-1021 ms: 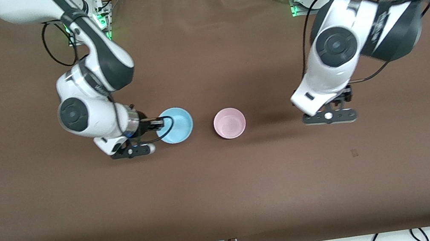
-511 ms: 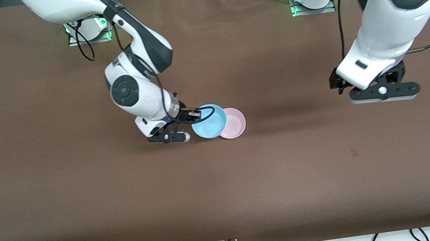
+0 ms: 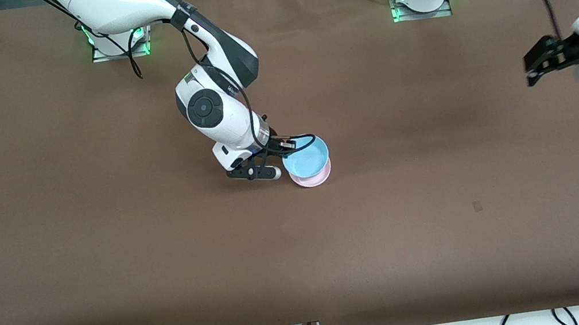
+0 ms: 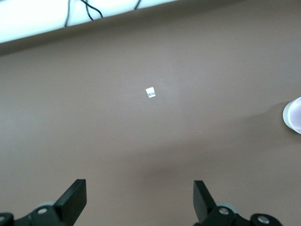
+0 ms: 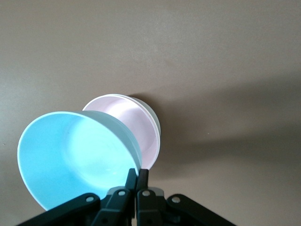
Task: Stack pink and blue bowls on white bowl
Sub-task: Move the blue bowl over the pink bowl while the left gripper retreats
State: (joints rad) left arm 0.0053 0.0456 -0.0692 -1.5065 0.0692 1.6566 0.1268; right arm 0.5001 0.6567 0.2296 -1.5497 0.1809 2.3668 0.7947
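You have bare brown table point(image 3: 447, 207) all around the stack. The right gripper point(image 3: 287, 146), pinched on the blue bowl point(image 3: 306, 160), blocks the way in from the right arm's end, above the pink bowl point(image 3: 311, 180). The left gripper point(image 3: 538, 60), fingers spread, hangs well apart over the left arm's end, leaving that approach free.

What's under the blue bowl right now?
The pink bowl sits under the blue bowl, which the right gripper holds by its rim. A whitish rim edges the pink bowl; anything lower is hidden.
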